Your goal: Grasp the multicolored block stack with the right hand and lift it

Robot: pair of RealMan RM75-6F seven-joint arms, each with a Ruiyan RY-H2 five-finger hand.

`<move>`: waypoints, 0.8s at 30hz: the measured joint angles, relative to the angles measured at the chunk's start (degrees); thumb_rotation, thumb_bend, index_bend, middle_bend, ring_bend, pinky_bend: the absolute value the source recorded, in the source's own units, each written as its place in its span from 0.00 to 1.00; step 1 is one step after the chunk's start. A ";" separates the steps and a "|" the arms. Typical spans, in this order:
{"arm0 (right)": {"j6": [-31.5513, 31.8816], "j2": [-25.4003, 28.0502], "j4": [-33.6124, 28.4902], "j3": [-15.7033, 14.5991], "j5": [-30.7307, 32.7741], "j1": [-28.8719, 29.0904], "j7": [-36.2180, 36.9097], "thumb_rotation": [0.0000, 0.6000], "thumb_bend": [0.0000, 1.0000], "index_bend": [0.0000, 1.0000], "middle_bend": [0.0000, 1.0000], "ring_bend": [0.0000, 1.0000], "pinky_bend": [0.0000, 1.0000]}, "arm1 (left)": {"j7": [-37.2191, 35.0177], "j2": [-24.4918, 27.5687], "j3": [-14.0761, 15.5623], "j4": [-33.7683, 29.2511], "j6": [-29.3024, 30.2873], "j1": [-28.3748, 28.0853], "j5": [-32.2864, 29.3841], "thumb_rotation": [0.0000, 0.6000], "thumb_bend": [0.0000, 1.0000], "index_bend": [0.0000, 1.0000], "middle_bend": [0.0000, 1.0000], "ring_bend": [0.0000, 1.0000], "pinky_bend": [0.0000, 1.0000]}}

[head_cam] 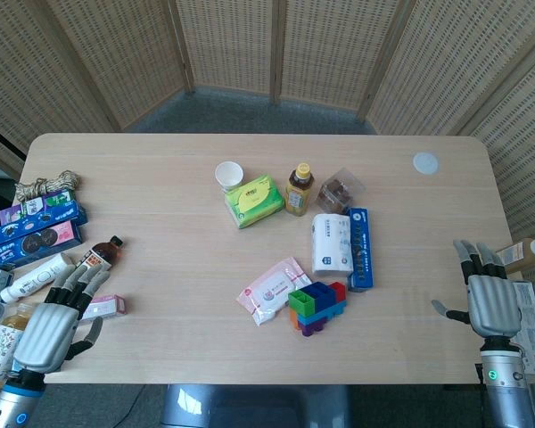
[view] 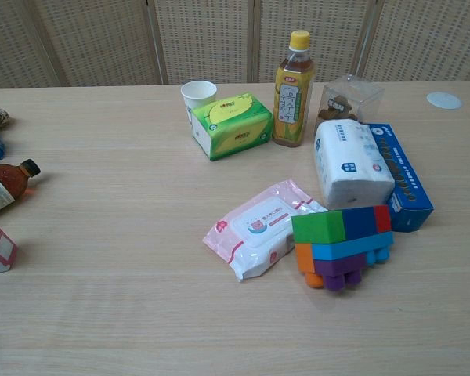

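Note:
The multicolored block stack lies on the table's near middle, with green, blue and red bricks on top and orange, purple and blue ones below. The chest view shows the block stack close up, beside a pink wipes pack. My right hand hovers at the table's right edge, fingers apart and empty, well to the right of the stack. My left hand hovers at the near left corner, fingers loosely spread, holding nothing. Neither hand appears in the chest view.
A pink wipes pack touches the stack's left side. A white tissue pack and blue box lie just behind it. Further back stand a green tissue box, paper cup and tea bottle. Snacks and bottles crowd the left edge.

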 measured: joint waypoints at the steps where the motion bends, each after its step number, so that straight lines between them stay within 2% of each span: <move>1: 0.02 -0.04 0.01 0.02 0.01 -0.03 0.04 0.88 0.10 0.00 0.00 0.00 0.00 | -0.05 -0.05 0.00 0.08 -0.02 0.00 -0.07 1.00 0.54 0.11 0.05 0.00 0.00; 24: 0.71 0.43 -1.68 0.45 -1.31 -0.46 0.81 0.88 0.10 0.00 0.00 0.00 0.00 | -1.88 0.53 0.27 1.07 1.05 0.27 0.69 1.00 0.54 0.11 0.05 0.00 0.00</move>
